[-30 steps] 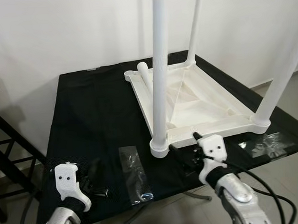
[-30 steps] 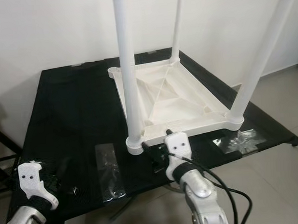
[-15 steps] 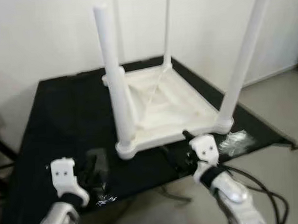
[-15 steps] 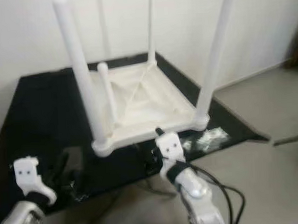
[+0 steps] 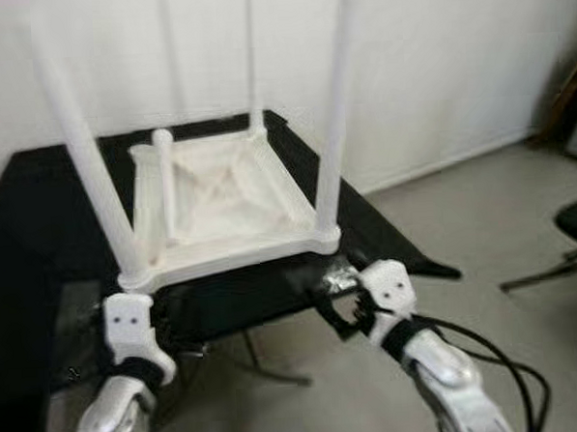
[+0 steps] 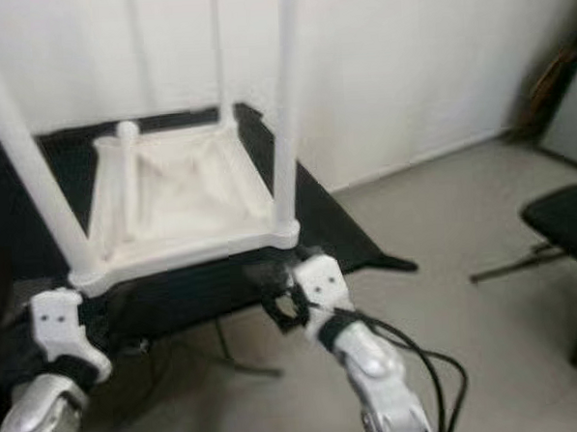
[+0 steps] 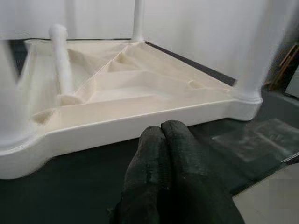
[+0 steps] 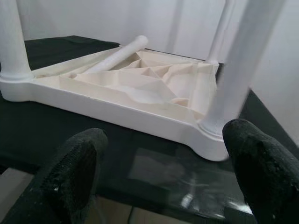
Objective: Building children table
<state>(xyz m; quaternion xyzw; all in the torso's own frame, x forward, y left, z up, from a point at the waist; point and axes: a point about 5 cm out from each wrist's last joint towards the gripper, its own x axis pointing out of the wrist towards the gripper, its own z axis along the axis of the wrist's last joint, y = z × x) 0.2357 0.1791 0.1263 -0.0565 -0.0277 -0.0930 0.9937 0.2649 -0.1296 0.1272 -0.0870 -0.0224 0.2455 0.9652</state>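
The white plastic children's table (image 5: 220,195), turned upside down, sits on the black cloth-covered work surface (image 5: 36,200), with three round white legs standing in its corner sockets and a fourth white leg (image 5: 166,179) lying loose inside the frame toward ten o'clock (the far left socket looks unfilled, though blur makes this uncertain). By my judgement the build is mostly done, with that last leg left to seat and the table to turn upright. Near the front edge, the left gripper (image 7: 161,135) has its fingers pressed together on nothing, and the right gripper (image 8: 163,172), at five o'clock of the table, is spread wide and empty.
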